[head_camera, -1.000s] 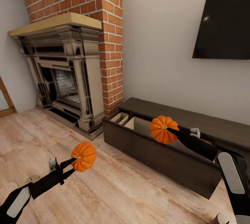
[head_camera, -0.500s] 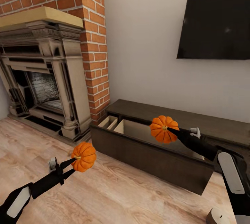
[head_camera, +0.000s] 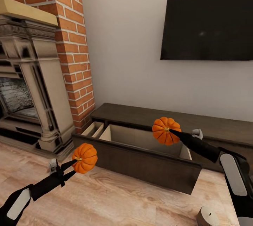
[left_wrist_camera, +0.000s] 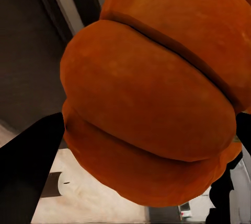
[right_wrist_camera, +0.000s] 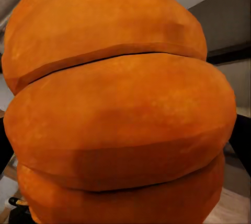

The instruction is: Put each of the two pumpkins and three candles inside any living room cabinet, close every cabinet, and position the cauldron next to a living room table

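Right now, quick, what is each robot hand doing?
Left gripper: shut on a pumpkin.
Right gripper: shut on the other pumpkin, held over the open cabinet.

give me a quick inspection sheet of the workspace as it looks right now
surface: wood floor, bare near the arms
job's things: left pumpkin and right pumpkin both held; cabinet drawer pulled open, beige inside; candle on the floor by the right arm
grippers: left gripper shut on left pumpkin; right gripper shut on right pumpkin
cables: nothing seen
surroundings: brick fireplace, wall tv
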